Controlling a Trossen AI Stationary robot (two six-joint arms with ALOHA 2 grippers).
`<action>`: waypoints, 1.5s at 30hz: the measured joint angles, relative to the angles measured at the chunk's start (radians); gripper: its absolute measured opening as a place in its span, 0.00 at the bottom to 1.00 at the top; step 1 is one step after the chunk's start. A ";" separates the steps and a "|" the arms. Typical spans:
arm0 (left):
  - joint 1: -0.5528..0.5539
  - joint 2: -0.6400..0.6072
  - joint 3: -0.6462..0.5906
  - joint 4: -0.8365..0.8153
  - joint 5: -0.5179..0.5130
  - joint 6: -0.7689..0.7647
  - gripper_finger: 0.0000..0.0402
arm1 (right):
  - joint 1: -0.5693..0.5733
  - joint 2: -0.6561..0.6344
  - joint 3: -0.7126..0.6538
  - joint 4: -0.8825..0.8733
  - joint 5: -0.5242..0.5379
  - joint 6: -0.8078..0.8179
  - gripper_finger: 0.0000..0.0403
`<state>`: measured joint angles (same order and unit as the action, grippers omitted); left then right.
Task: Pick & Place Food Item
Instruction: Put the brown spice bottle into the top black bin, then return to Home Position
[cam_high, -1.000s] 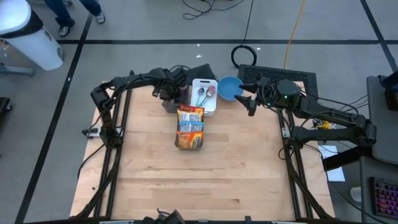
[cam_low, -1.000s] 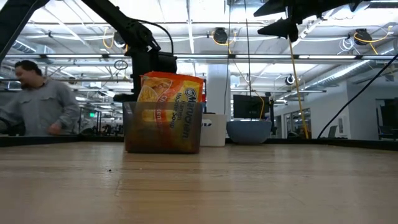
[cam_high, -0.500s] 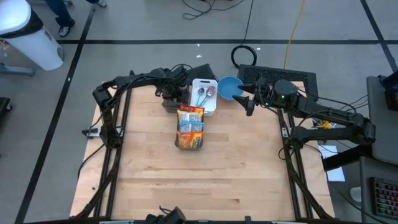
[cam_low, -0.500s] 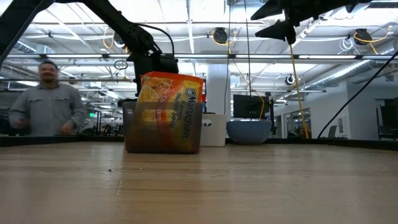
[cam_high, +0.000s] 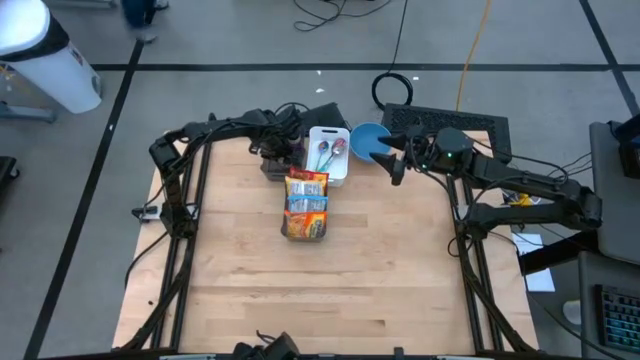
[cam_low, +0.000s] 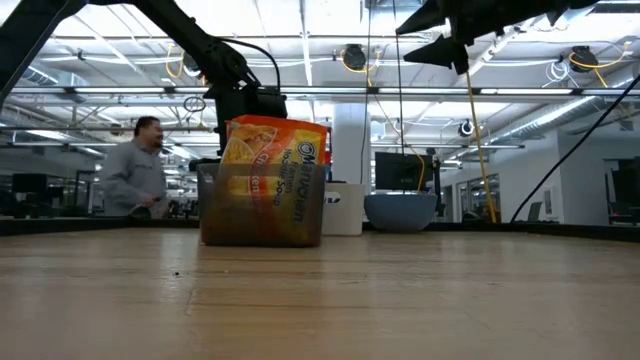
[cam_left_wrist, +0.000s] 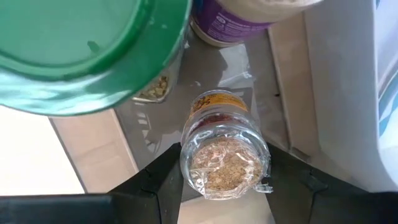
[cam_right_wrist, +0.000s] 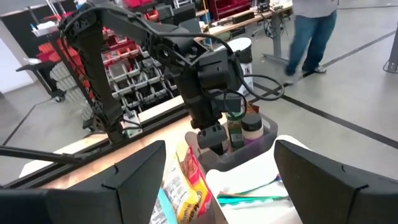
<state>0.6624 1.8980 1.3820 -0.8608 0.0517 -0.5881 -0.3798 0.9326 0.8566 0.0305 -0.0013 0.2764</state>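
Observation:
A small glass jar of brown seasoning (cam_left_wrist: 224, 158), its lid wrapped in clear film, stands among other jars in a grey bin (cam_left_wrist: 231, 61) at the table's far side. My left gripper (cam_high: 276, 160) points down over that bin (cam_right_wrist: 264, 144) and is shut on the small jar. A green-lidded jar (cam_left_wrist: 81, 50) and a purple-labelled jar (cam_left_wrist: 233, 28) stand close beside it. My right gripper (cam_high: 393, 168) hangs high and level near the blue bowl (cam_high: 367, 140), open, with nothing between its fingers. My left gripper pinches the small jar just below its lid (cam_left_wrist: 186, 177) between its two fingers, one on each side. The fingers come from above, pointing down. The jar stands roughly upright inside the bin; whether its base is off the bin's floor, I cannot tell.
A clear box of orange soup packets (cam_high: 305, 205) stands just nearer than the bin, near the table's middle. A white tray with spoons (cam_high: 328, 155) lies between the bin and the bowl. The near half of the wooden table (cam_high: 320, 290) is bare. A person (cam_low: 140, 180) walks beyond the far edge.
My left gripper has hardly moved; my right gripper has shifted slightly. The person beyond the table has walked across the low view.

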 joint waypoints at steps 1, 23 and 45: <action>0.000 0.000 0.000 0.000 0.000 0.001 0.46 | 0.000 0.002 0.000 0.010 0.000 0.000 0.73; 0.004 0.023 0.001 0.000 0.002 0.007 0.46 | 0.000 0.001 0.000 0.010 0.000 0.000 0.73; 0.012 -0.036 0.001 -0.001 0.022 0.044 0.67 | 0.000 0.001 0.000 0.010 0.000 0.000 0.73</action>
<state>0.6747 1.8618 1.3834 -0.8619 0.0739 -0.5443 -0.3798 0.9340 0.8566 0.0401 -0.0017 0.2764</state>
